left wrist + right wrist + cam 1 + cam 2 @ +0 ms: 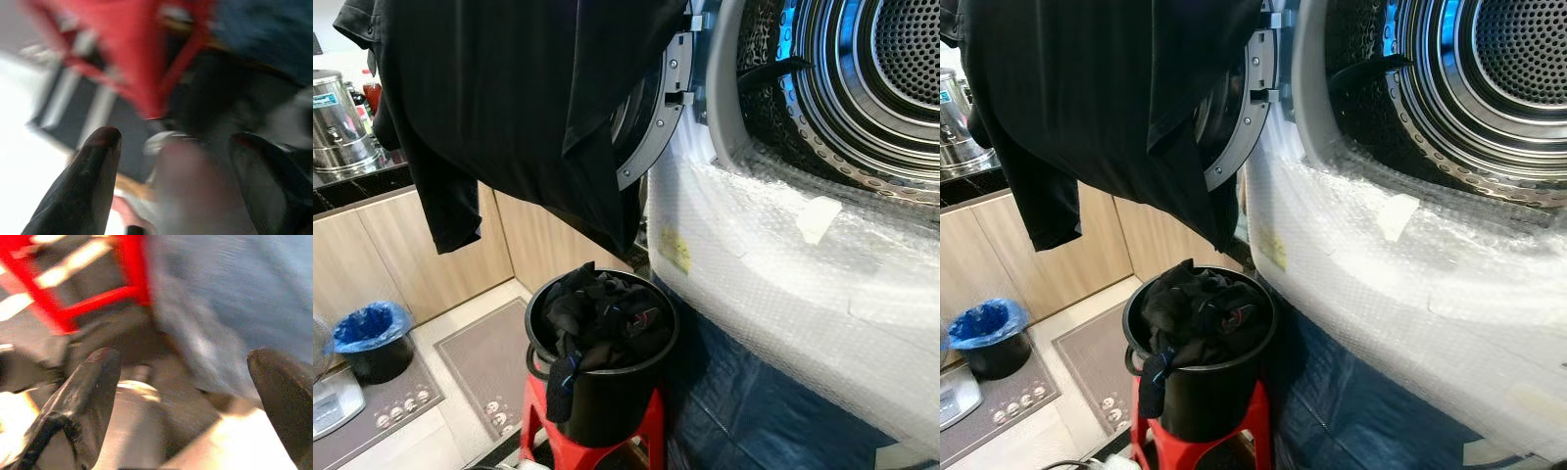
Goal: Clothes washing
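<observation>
A black garment (509,108) hangs draped over the open washer door (651,127), covering most of it. Below stands a black bucket (607,392) full of dark clothes (602,318) on a red stool (651,431). One dark piece trails over the bucket's front rim. The washer drum (862,69) is open, steel and ribbed. My left gripper (181,166) is open, blurred, low beside the red stool's legs (142,63). Also low down, my right gripper (188,396) is open with nothing between its fingers, near the stool frame (98,298) and blue sheeting (234,298).
Bubble wrap (783,284) covers the washer's front, with blue sheeting (754,411) below it. A small bin with a blue liner (372,338) and a grey mat (489,362) lie on the floor at left. Wooden cabinets (401,255) and a steel urn (337,122) stand behind.
</observation>
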### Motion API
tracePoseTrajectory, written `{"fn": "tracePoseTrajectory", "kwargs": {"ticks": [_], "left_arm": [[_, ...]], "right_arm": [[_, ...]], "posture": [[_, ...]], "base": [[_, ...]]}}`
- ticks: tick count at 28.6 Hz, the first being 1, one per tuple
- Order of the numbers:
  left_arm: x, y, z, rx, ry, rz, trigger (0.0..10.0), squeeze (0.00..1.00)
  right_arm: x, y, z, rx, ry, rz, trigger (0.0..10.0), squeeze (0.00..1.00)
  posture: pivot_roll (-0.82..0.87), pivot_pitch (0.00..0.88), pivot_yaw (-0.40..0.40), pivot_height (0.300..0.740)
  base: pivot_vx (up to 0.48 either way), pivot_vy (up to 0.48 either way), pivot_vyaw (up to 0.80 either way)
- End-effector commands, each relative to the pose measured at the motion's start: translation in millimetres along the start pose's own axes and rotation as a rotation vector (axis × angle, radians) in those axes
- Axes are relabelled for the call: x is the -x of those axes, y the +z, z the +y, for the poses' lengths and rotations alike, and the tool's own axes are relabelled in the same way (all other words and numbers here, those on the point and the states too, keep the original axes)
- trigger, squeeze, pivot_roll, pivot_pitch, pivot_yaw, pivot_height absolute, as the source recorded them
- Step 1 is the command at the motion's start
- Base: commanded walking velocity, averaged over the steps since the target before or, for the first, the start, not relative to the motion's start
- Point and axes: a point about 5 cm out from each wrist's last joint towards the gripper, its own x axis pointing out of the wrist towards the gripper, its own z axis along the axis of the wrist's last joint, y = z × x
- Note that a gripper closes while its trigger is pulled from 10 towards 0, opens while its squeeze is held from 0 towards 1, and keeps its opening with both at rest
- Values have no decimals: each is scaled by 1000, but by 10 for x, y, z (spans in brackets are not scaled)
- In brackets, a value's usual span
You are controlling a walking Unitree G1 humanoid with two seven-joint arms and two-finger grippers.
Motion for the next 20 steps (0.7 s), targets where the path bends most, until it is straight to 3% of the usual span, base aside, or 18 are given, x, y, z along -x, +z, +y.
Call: {"fn": "tracePoseTrajectory", "kwargs": {"ticks": [1, 15, 16, 17, 20], "left_arm": [[8, -13, 21, -22, -13, 3, 10000, 0], [15, -32, 38, -31, -20, 10, 10000, 0], [16, -35, 42, -22, -18, 11, 10000, 141], [18, -39, 47, -1, -16, 10, 10000, 1000], [18, -33, 53, 4, -18, 6, 10000, 1000]], "right_arm": [[-11, 86, -2, 25, 12, -30, 10000, 0], [-13, 90, 10, 26, 19, -30, 10000, 0], [-13, 90, 10, 24, 19, -30, 10000, 400], [-13, 91, 11, 18, 21, -32, 10000, 1000], [-13, 92, 9, 12, 22, -34, 10000, 1000]], "posture": [[-21, 0, 1, 740], [-19, 0, 5, 740], [-19, 0, 5, 740], [-19, 0, 4, 740], [-18, 0, 4, 740]], "base": [[0, 0, 0], [0, 0, 0], [0, 0, 0], [0, 0, 0], [0, 0, 0]]}}
